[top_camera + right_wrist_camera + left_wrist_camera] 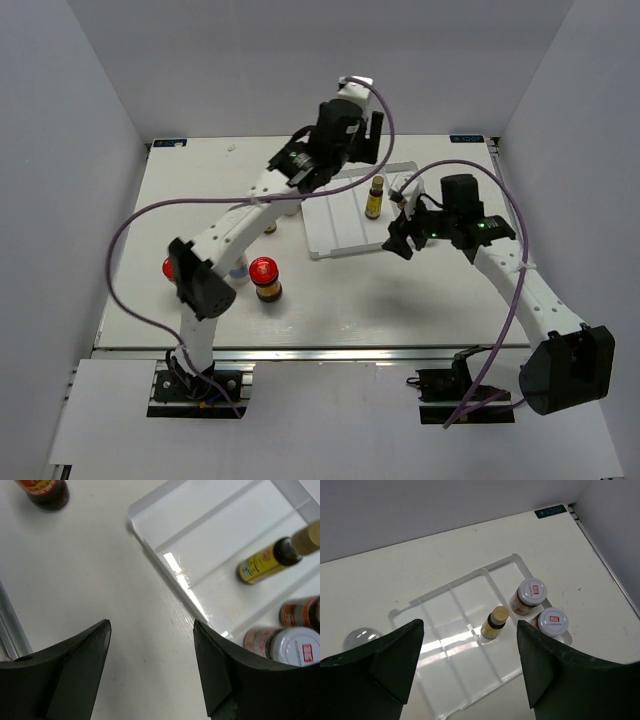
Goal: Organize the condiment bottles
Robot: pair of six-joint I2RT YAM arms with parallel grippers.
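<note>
**Clerk:** Start with the largest item, please.

**Inspector:** White tabletop (400,310). The left arm (240,225) reaches across it towards the far side. The right arm (520,280) bends in from the right.

**Clerk:** And the container?

**Inspector:** One white divided tray (335,230), right of centre, lying flat on the tabletop.

**Clerk:** State of the left gripper?

**Inspector:** The left gripper (470,622) is released, fingers spread wide with nothing between them. It hangs above the tray and looks down into it.

**Clerk:** The right?

**Inspector:** The right gripper (151,622) is likewise released and empty. It sits over the tray's near edge and the bare tabletop beside it.

**Clerk:** The bottles in the tray?

**Inspector:** A white-lidded jar (531,596) and a second white-lidded jar (552,622) stand upright in the end compartment, just beside each other. A slim yellow bottle (496,624) stands upright in the neighbouring compartment, apart from both.

**Clerk:** Outside the tray?

**Inspector:** A red-lidded jar (264,278) stands on the tabletop, left of the tray and well apart from it. A second red lid (168,268) shows further left, partly hidden behind the left arm. In the left wrist view a silvery domed cap (362,637) sits on the tabletop near the tray's other end. I cannot tell what is below it.
</note>
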